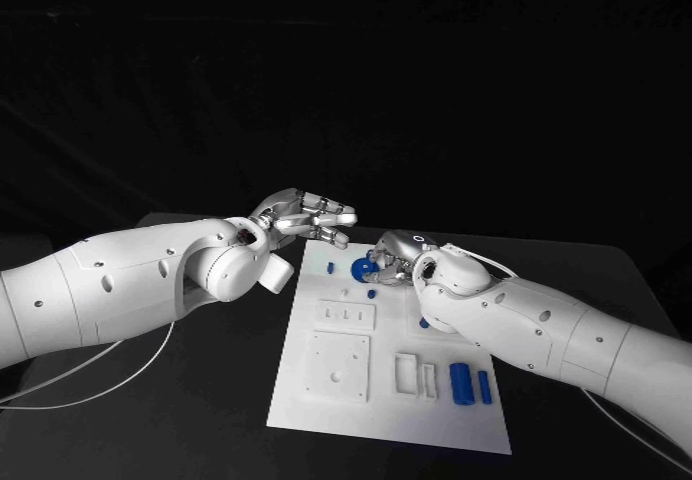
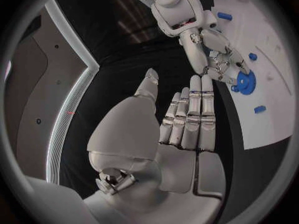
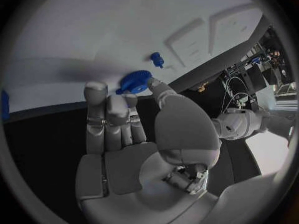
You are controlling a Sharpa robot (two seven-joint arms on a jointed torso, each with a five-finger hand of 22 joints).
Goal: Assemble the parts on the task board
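Note:
The white task board (image 1: 389,405) lies in the middle of the black table. A blue gear (image 1: 366,269) sits near its far edge. My right hand (image 1: 395,250) is down on it, and the thumb and a fingertip pinch the gear (image 3: 134,81) at its rim. In the left wrist view the gear (image 2: 244,84) lies against the board under those fingers (image 2: 219,59). My left hand (image 1: 306,218) hovers over the board's far left corner, fingers straight and side by side (image 2: 190,119), holding nothing.
Small blue pegs (image 1: 330,267) (image 1: 371,294) stand near the gear, and another (image 1: 424,322) lies by my right forearm. Two long blue pieces (image 1: 462,383) lie at the near right. White raised blocks (image 1: 340,368) (image 1: 348,314) and slotted holders (image 1: 407,373) occupy the board's middle.

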